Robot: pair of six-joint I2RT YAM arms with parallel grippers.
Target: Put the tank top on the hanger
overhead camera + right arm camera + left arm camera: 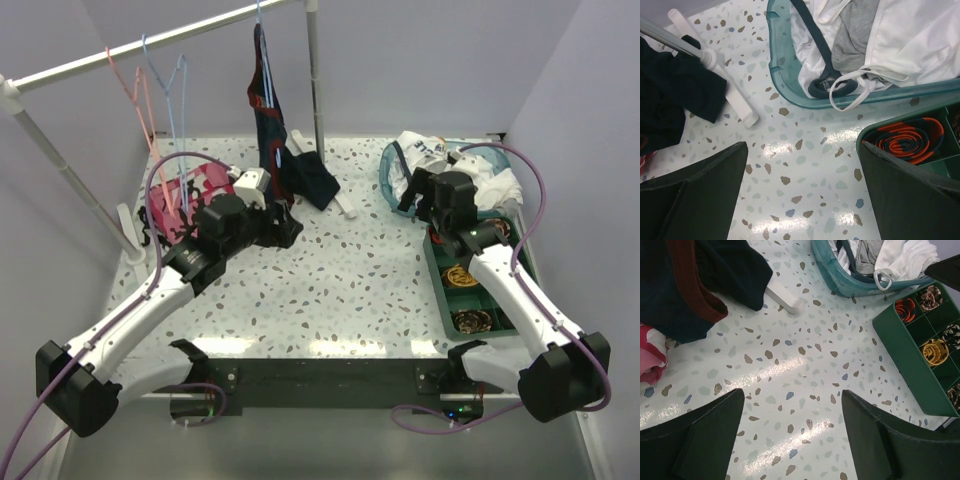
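Observation:
The white tank top lies crumpled in the teal basket at the back right, mixed with grey and other white clothes. In the right wrist view its fabric fills the basket and a narrow strap hangs over the rim. It also shows in the left wrist view. The light-blue hanger hangs empty on the rod at the back left. My right gripper is open, over bare table just in front of the basket. My left gripper is open and empty mid-table.
A pink hanger hangs left of the blue one. A navy garment with red stripes hangs from the rod and drapes onto the table. A pink camouflage garment lies at left. A green compartment tray sits at right. The rack's white foot lies nearby.

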